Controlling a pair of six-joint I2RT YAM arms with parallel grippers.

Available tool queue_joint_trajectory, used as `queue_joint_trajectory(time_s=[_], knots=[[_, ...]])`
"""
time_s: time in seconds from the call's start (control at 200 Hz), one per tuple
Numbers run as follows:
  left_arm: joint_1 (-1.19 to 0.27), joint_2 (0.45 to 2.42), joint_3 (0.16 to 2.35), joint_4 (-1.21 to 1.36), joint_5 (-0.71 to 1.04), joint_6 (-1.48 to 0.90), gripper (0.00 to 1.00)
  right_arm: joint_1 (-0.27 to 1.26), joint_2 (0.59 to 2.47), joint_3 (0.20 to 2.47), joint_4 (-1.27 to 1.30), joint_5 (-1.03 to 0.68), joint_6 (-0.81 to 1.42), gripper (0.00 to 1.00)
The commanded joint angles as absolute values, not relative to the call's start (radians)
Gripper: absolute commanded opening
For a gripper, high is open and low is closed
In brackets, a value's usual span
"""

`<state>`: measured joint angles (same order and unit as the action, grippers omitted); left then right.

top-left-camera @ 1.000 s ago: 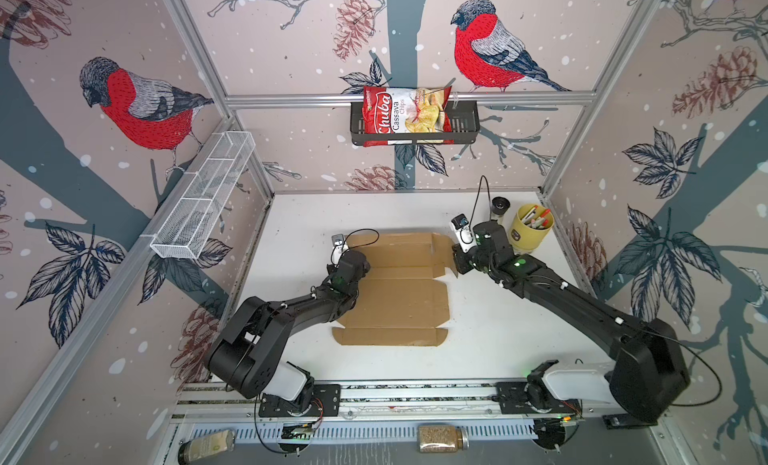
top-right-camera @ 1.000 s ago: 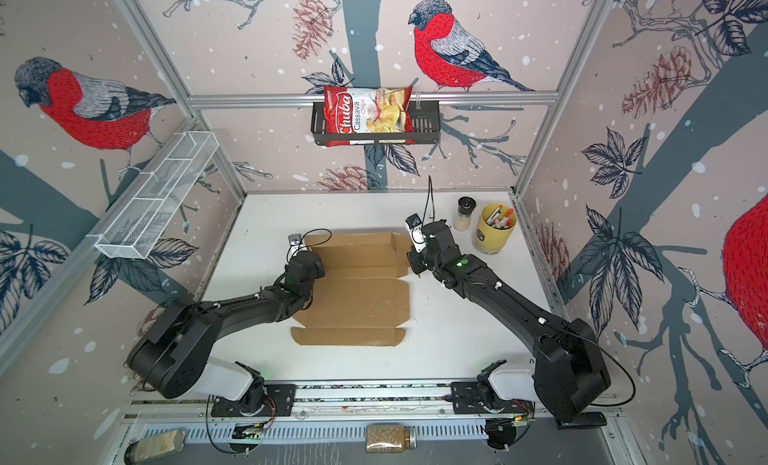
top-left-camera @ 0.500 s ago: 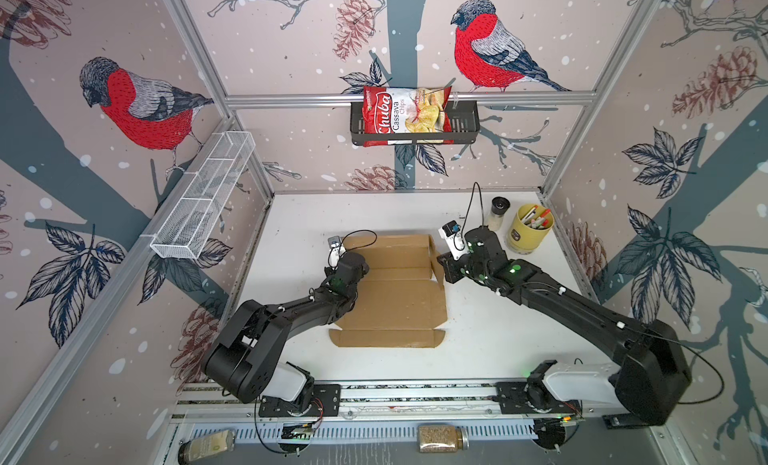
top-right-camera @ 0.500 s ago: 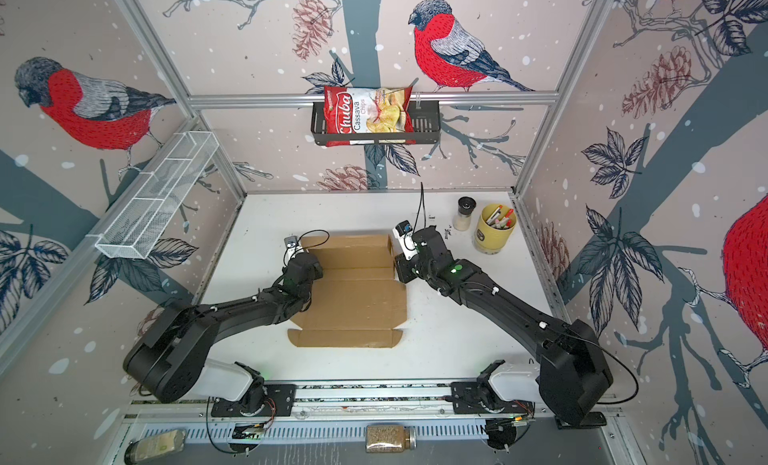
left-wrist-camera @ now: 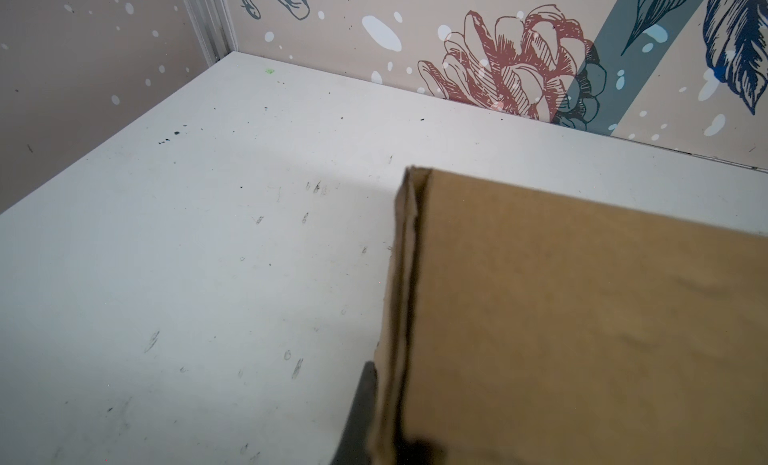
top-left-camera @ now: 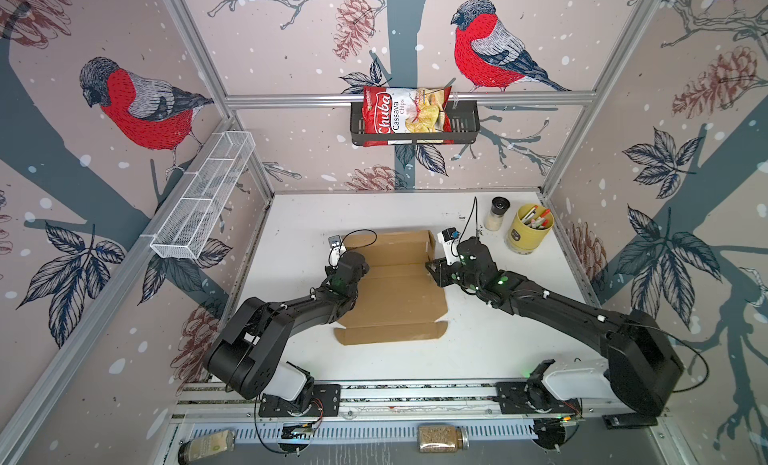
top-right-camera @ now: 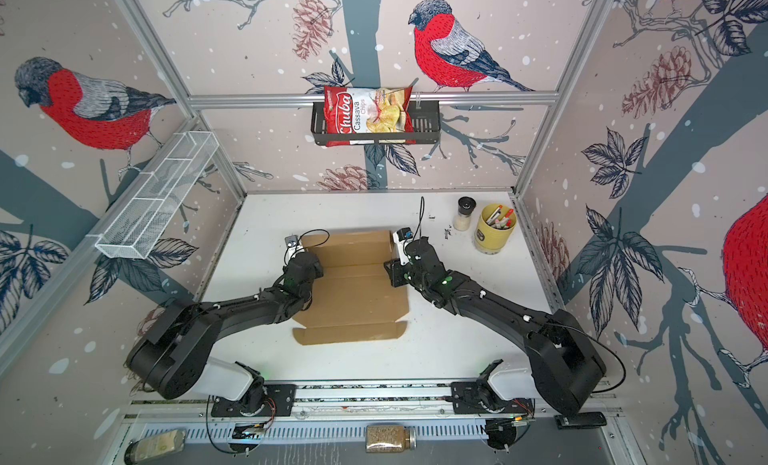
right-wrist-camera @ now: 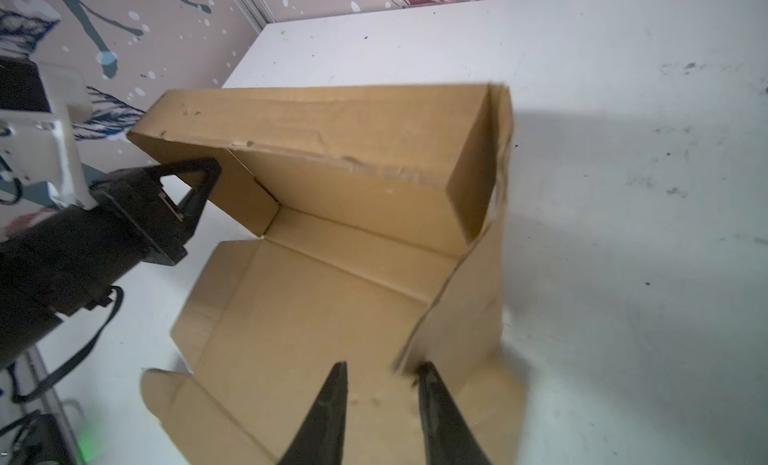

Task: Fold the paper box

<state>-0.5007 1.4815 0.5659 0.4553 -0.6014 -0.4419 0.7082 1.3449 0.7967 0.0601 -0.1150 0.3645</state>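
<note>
Raising the side walls: left gripper (right-wrist-camera: 203,174) clamps the cardboard box (top-left-camera: 395,292) by its left flap (right-wrist-camera: 245,201) at mid-frame; right gripper (right-wrist-camera: 380,373), jaws apart, must next stand the right flap (right-wrist-camera: 465,317) upright.

The white table (top-left-camera: 478,350) was lit brightly and evenly from overhead, with only faint shadows cast in both top views. A broad soft shadow was thrown beside the paper box (right-wrist-camera: 332,317) in the right wrist view, where the right gripper (right-wrist-camera: 380,404) was rendered blurred.
</note>
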Motion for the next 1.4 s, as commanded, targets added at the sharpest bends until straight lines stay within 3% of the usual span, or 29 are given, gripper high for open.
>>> queue_joint_trajectory(time_s=[0.0, 0.13, 0.25, 0.47, 0.595, 0.715, 1.101, 1.391], knots=[[-0.501, 1.491, 0.574, 0.391, -0.567, -0.407, 0.0, 0.645, 1.36, 0.81, 0.1, -0.238, 0.349, 0.42], [-0.501, 1.479, 0.545, 0.433, -0.565, -0.384, 0.0, 0.533, 1.388, 0.814, 0.128, -0.452, 0.366, 0.54], [-0.502, 1.479, 0.535, 0.461, -0.544, -0.36, 0.0, 0.489, 1.394, 0.88, 0.056, -0.517, 0.339, 0.56], [-0.503, 1.476, 0.537, 0.482, -0.511, -0.32, 0.0, 0.394, 1.34, 0.989, -0.021, -0.411, 0.276, 0.67], [-0.503, 1.477, 0.548, 0.48, -0.512, -0.315, 0.0, 0.356, 1.427, 1.097, -0.143, -0.351, 0.167, 0.78], [-0.503, 1.479, 0.559, 0.468, -0.499, -0.304, 0.0, 0.375, 1.534, 1.192, -0.312, -0.246, 0.02, 0.79], [-0.503, 1.488, 0.573, 0.457, -0.479, -0.285, 0.0, 0.444, 1.634, 1.229, -0.345, -0.099, -0.134, 0.69], [-0.502, 1.482, 0.585, 0.431, -0.499, -0.29, 0.0, 0.466, 1.645, 1.267, -0.422, -0.132, -0.097, 0.2]])
